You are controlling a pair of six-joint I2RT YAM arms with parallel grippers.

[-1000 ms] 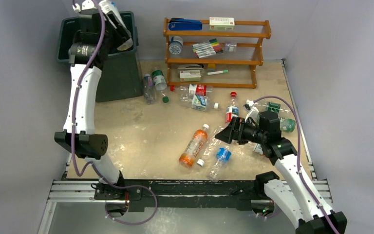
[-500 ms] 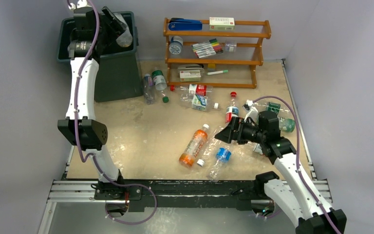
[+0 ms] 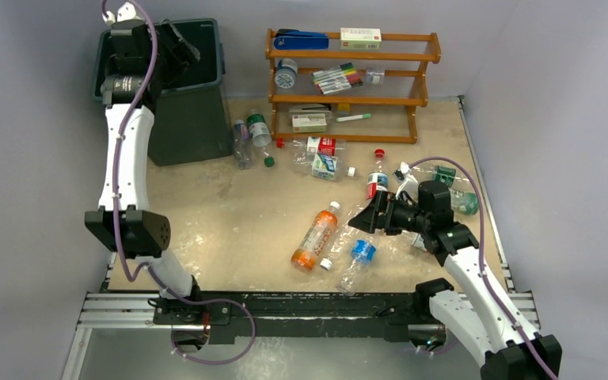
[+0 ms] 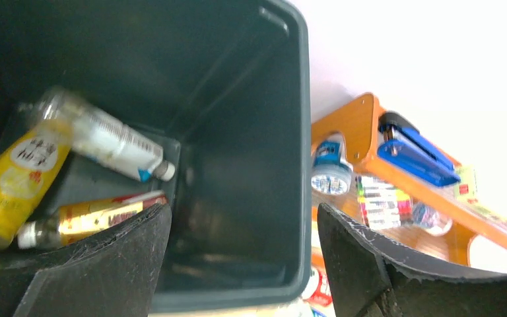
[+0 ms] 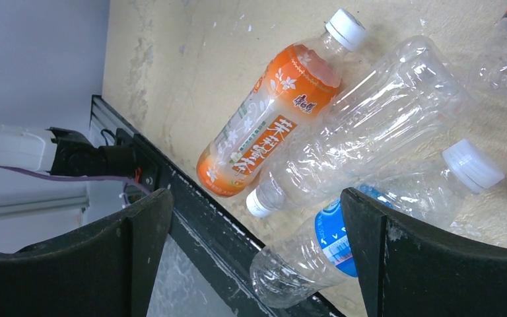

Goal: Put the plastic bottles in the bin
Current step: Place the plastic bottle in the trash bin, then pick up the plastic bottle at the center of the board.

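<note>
**Left arm over the bin, right arm waiting over the bottles**

- The bin (image 3: 198, 119) is standing at 10 o'clock on the table. In the left wrist view its floor (image 4: 105, 178) is carrying three bottles: one yellow-labelled (image 4: 20, 178), one white-labelled (image 4: 109, 142) and one gold-and-red (image 4: 99, 214).
- The left gripper (image 3: 182, 51) is hanging over the bin mouth with its jaws spread and nothing between them.
- The right gripper (image 3: 362, 222) is hovering low at 4 o'clock, jaws wide apart and empty, facing 9 o'clock.
- Loose bottles are lying from centre out to 3 o'clock. Nearest the right fingers are the orange bottle (image 5: 270, 119), cap pointing to 1 o'clock, a crumpled clear bottle (image 5: 370, 139) pressed against it, and a blue-label bottle (image 5: 333, 241) at their 5 o'clock.

Judgement: the left arm's drop into the bin is the step in hand.
- Then pick one bottle only. The orange one looks empty but rigid, so it is the safer grip.
- Straddle its label crosswise, keeping the inner finger out of the clear bottle.
- Close gently, lift straight up, then swing towards 10 o'clock once the left arm is clearing the rim.
</note>
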